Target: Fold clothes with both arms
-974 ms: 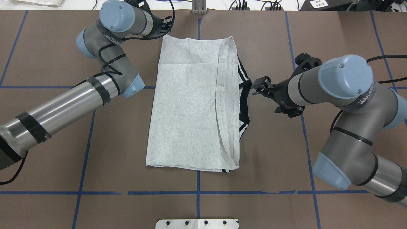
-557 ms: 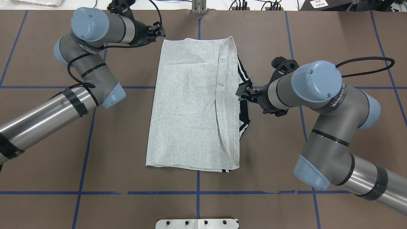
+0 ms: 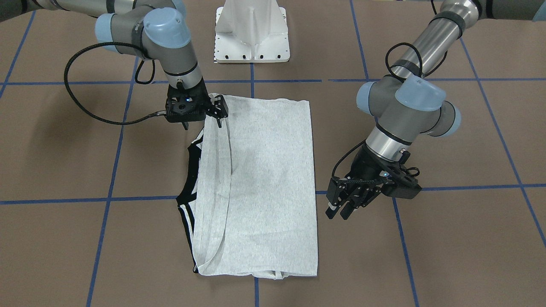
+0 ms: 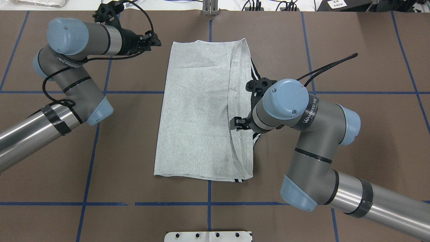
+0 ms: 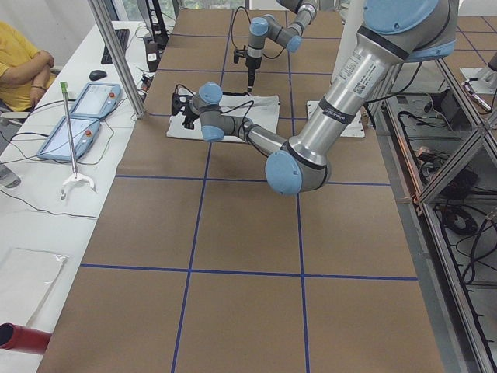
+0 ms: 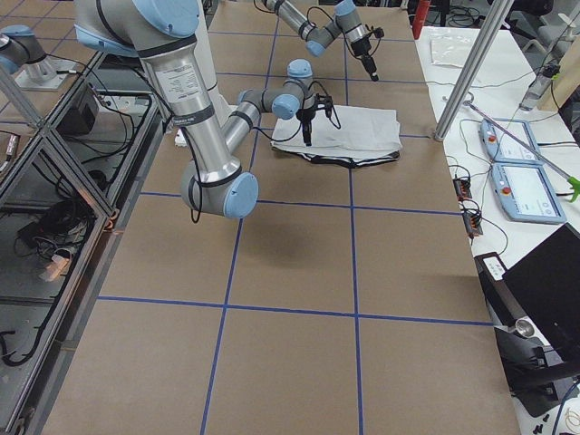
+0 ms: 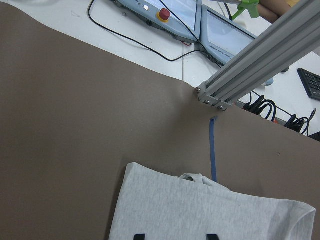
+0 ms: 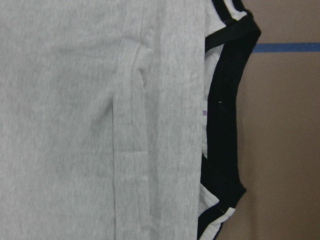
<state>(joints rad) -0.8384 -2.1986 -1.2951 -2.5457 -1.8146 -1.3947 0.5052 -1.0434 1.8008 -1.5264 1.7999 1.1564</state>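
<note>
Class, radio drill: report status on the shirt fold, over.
Left claw open, off the far corner. Right claw above the folded edge, jaws wide open. T-shirt flat, black collar peeking out. Nothing lying on it.

Left arm (image 4: 72, 84): was a silver tube banded with black tape, with grey joints, light blue round caps and white lettering on a black ring.
Right arm (image 4: 310, 134): had the same silver tube, grey joints and blue caps with small screws.
Cables (image 3: 65, 79): were black and braided.
Left gripper (image 3: 341, 212), right gripper (image 3: 219, 117): were black, two-fingered linkage frames.
Base (image 3: 251, 30): was white, with dark screws along its edge.
</note>
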